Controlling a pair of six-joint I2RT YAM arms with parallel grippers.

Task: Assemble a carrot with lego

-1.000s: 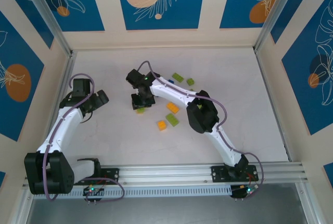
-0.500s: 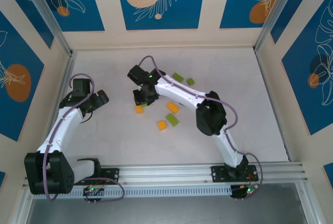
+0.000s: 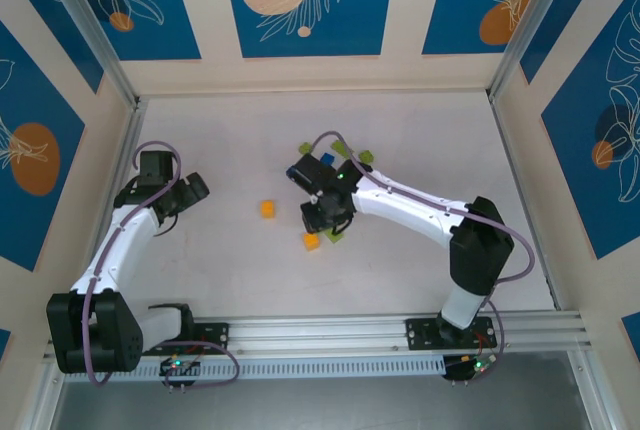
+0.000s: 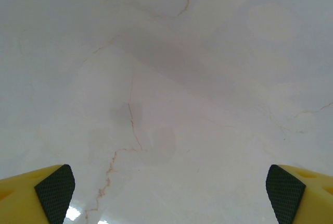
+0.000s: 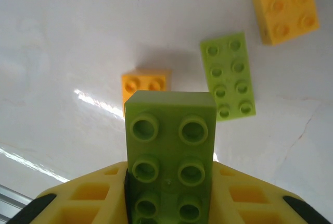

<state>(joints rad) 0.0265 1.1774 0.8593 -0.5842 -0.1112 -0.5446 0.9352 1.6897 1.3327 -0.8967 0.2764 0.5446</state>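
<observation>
My right gripper (image 5: 170,187) is shut on a lime green eight-stud lego brick (image 5: 170,151) that stands up out of its jaws; in the top view this gripper (image 3: 322,215) hangs over the middle of the table. Below it lie a small orange brick (image 5: 144,85), a lime green brick (image 5: 228,75) and a larger orange brick (image 5: 283,5). The top view shows one more orange brick (image 3: 267,208) lying alone to the left, and the small orange one (image 3: 312,241) in front. My left gripper (image 3: 190,190) is open over bare table, its fingertips (image 4: 54,193) far apart.
Behind the right wrist lie a lime green brick (image 3: 366,157) and a blue one (image 3: 327,158). Patterned walls stand close on three sides. A metal rail (image 3: 330,330) runs along the near edge. The white marble table (image 3: 220,270) has orange bricks on it between the arms.
My right arm has swung to the right with the lime green brick, from left of centre to above the brick cluster. An orange brick stays behind where it was. The left arm has not moved.
</observation>
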